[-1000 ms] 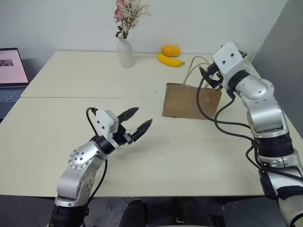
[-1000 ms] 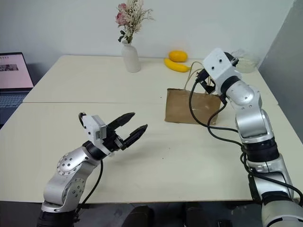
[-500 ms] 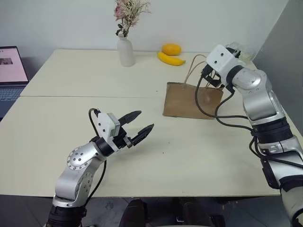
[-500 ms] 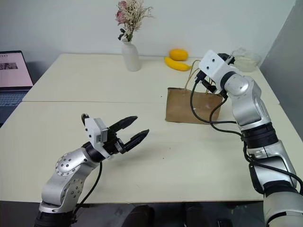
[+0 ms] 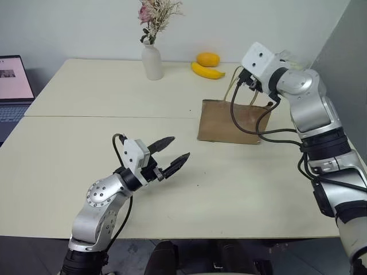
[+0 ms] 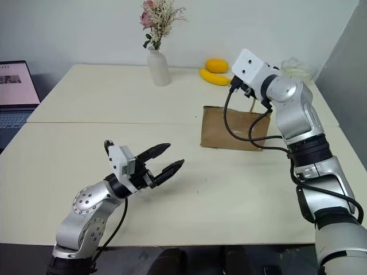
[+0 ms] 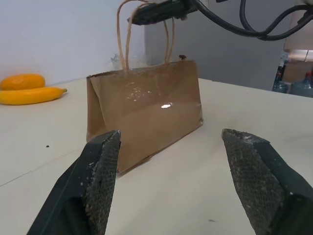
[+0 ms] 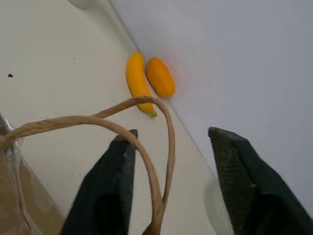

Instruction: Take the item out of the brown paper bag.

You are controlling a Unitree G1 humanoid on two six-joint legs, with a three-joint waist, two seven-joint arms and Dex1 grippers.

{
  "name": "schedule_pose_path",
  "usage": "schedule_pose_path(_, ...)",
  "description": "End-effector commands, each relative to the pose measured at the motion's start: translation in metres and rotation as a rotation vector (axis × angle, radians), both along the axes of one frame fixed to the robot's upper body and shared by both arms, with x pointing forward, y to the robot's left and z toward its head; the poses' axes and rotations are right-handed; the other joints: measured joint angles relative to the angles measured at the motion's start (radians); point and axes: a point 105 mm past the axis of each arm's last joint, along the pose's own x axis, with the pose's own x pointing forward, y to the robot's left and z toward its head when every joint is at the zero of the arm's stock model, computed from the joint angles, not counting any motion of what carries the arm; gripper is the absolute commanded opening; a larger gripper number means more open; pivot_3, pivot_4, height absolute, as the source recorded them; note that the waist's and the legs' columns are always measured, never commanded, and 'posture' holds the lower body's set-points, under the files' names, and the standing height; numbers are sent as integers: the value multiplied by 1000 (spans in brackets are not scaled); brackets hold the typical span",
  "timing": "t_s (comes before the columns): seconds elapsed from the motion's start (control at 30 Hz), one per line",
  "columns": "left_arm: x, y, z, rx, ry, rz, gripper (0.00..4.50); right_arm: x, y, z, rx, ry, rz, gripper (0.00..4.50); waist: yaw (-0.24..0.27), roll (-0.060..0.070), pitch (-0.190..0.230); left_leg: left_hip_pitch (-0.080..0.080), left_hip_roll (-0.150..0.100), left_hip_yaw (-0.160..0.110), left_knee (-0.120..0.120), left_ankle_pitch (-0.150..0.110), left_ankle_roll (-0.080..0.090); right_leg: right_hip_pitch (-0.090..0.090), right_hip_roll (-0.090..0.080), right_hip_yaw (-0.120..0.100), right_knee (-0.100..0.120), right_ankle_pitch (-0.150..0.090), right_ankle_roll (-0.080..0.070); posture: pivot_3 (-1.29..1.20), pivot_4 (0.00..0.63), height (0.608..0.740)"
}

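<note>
On the table (image 5: 86, 143), upright brown paper bag (image 5: 232, 121), contents hidden, handles (image 8: 146, 147) between right hand (image 8: 171, 181) fingers

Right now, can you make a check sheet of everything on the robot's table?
Surface: pale cream table.
Job's things: small brown paper bag standing upright, twine handles raised; packet not seen.
Clutter: yellow banana, orange fruit, white vase of dried flowers.
Grippers: left gripper open, hovering, empty; right gripper above the bag, fingers around the handles.
Cables: black cables hanging in front of the bag.
Surroundings: open laptop, white wall.
</note>
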Motion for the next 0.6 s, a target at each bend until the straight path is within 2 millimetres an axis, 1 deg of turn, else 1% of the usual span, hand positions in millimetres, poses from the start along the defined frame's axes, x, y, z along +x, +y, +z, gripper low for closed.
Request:
schedule_pose_path(0.03,-3,5,8,-11,-40,24,3490,-6,8,23,3,-64,38,1009,0,0,0,0,0,0,0,0,0,0,0,0,0,0,0,0,150,740)
schedule_pose_path(0.1,-3,9,9,-25,-38,50,3490,-7,12,26,10,-71,53,262,0,0,0,0,0,0,0,0,0,0,0,0,0,0,0,0,150,740)
schedule_pose_path(0.13,-3,11,9,-32,-36,60,3490,-8,13,28,13,-75,60,8,0,0,0,0,0,0,0,0,0,0,0,0,0,0,0,0,150,740)
schedule_pose_path(0.23,-6,19,8,-60,-18,109,3490,-12,24,40,58,-105,96,8,-2,0,0,0,0,0,0,0,0,0,0,0,1,0,0,0,150,740)
schedule_pose_path(0.33,-11,37,7,-105,8,199,3490,-15,40,48,100,-122,133,8,-4,0,0,0,0,0,0,0,0,-1,0,0,1,0,0,0,150,740)
schedule_pose_path(0.4,-16,46,5,-116,19,245,3490,-16,49,50,122,-129,150,8,-5,1,0,0,1,0,0,0,0,-1,0,0,1,0,0,0,150,740)
schedule_pose_path(0.6,-29,60,-3,-89,53,300,3490,-10,71,55,192,-122,183,8,-4,1,1,0,0,0,0,0,0,-1,0,0,1,0,0,0,150,740)
